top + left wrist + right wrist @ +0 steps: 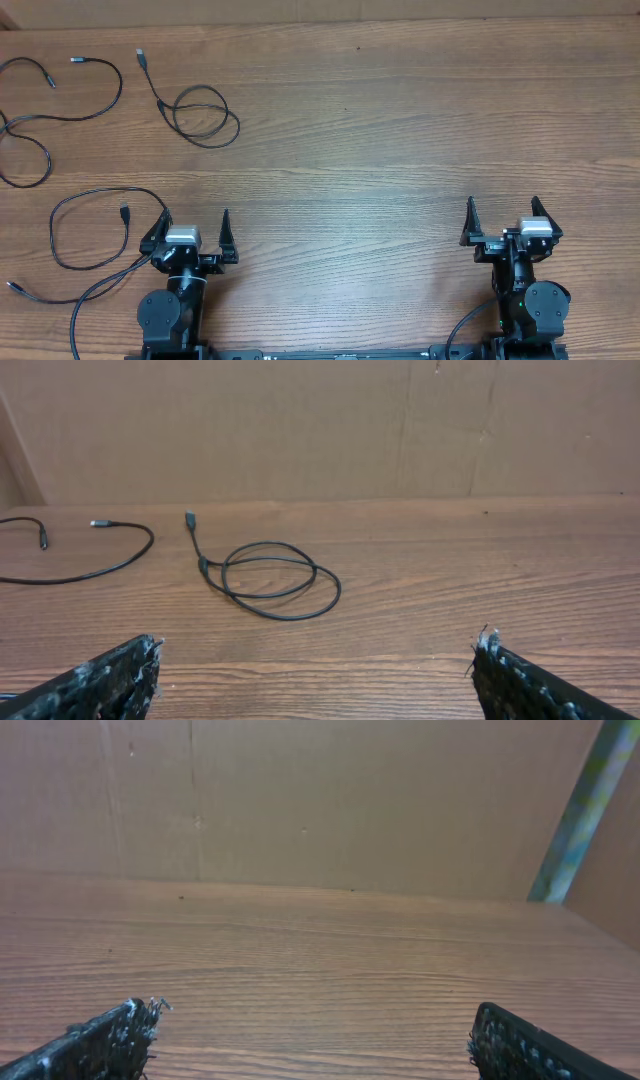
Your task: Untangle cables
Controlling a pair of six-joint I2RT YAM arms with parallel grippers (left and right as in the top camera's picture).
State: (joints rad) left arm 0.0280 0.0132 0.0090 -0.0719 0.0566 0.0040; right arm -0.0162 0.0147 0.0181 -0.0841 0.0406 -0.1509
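Loosely, cables (338, 588) sprawl on the table (400, 150) — left claw (195, 215) and right claw (503, 205) spread.

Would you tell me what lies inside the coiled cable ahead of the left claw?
Inside the coiled cable, only bare wooden table shows, crossed by the cable's own overlapping strands. Nothing covers that spot.

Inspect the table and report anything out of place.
Nothing looks damaged or spilled. On the left, the far-left cable, the coiled cable and the looped cable lie apart; the last runs close beside the open left gripper.
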